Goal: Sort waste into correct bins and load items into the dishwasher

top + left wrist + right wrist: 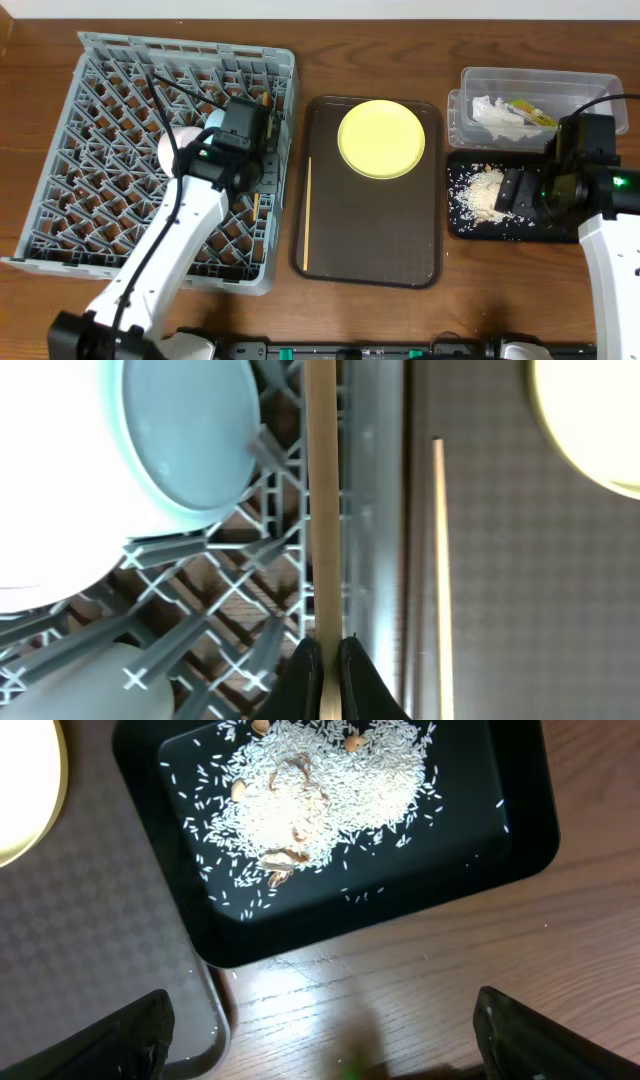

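Observation:
My left gripper (323,652) (258,135) is shut on a wooden chopstick (322,510), held over the right edge of the grey dish rack (100,150) (240,590). A light blue bowl (190,440) (213,120) and a white bowl (40,540) (172,148) sit in the rack. The second chopstick (307,215) (440,560) and the yellow-green plate (381,138) (600,420) lie on the brown tray. My right gripper (330,1040) (512,193) is open and empty near the black tray (520,840) (452,232), which holds rice scraps (310,790) (480,192). The clear tub (470,80) holds the tissue (495,110) and wrapper (533,112).
The dark brown serving tray (380,240) (540,610) (90,940) lies between the rack and the bins. The black tray sits right in front of the clear tub. My left arm stretches across the rack's front right part. Wooden table shows beneath my right gripper.

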`<state>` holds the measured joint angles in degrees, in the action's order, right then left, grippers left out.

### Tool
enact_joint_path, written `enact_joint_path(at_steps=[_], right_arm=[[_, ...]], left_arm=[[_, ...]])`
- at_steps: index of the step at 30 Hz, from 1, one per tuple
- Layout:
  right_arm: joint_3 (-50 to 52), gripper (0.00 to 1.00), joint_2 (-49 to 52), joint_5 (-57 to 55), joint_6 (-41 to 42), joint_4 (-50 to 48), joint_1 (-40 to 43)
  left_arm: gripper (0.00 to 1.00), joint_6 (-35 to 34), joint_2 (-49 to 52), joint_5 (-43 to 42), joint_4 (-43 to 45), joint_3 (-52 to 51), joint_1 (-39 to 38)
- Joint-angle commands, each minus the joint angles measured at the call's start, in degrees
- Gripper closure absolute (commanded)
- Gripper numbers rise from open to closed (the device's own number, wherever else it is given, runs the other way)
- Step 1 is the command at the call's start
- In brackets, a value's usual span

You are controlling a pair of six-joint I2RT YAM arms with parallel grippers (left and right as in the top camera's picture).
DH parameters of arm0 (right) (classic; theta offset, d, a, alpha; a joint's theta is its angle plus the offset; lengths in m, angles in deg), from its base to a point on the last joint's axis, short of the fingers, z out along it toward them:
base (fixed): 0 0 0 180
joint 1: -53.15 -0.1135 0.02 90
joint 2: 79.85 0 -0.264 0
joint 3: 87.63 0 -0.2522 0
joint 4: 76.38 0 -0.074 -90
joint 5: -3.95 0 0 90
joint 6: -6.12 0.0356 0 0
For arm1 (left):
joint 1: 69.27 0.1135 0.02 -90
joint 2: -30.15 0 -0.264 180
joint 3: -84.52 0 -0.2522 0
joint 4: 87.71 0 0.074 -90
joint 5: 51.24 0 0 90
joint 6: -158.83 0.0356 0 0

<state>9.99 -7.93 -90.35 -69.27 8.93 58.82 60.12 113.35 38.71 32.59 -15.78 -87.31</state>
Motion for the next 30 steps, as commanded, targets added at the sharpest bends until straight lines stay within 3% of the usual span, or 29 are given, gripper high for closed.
enact_joint_path(at_steps=[1, 6, 8, 9, 10, 12, 17, 22, 26, 30], right_arm=[[-0.4, 0.06, -0.6, 0.2, -0.5, 0.0, 0.7], [-0.4, 0.06, -0.6, 0.2, -0.5, 0.1, 0.7], [-0.4, 0.07, -0.6, 0.2, -0.5, 0.1, 0.7], [-0.4, 0.06, -0.6, 0.2, -0.5, 0.0, 0.7], [-0.4, 0.06, -0.6, 0.2, -0.5, 0.0, 0.7], [-0.4, 0.06, -0.6, 0.2, -0.5, 0.0, 0.7], [-0.4, 0.06, -0.6, 0.2, -0.5, 0.0, 0.7], [-0.4, 0.06, -0.6, 0.2, -0.4, -0.1, 0.7], [-0.4, 0.06, -0.6, 0.3, -0.5, -0.1, 0.7], [-0.4, 0.06, -0.6, 0.3, -0.5, 0.1, 0.7]], left_arm=[[0.94, 3.8, 3.9, -1.8, 0.4, 0.4, 0.3], [0.93, 3.8, 8.3, -1.8, 1.5, 0.4, 0.4], [0.85, 3.8, 8.2, -1.8, 1.9, 0.4, 0.5], [0.77, 3.8, 7.9, -1.8, 2.1, 0.4, 0.7], [0.62, 3.8, 7.3, -1.4, 2.3, 0.7, 1.0], [0.57, 3.8, 5.7, -1.4, 2.3, 1.1, 1.1], [0.55, 2.6, -1.9, -5.6, 2.3, 1.7, 0.2], [0.55, -3.9, -3.8, -8.7, 2.1, 1.6, -5.6], [0.54, -18.8, 2.3, -2.6, 1.9, 0.5, -14.1], [0.5, -24.7, 10.1, -1.8, 3.1, 0.5, -18.5]])
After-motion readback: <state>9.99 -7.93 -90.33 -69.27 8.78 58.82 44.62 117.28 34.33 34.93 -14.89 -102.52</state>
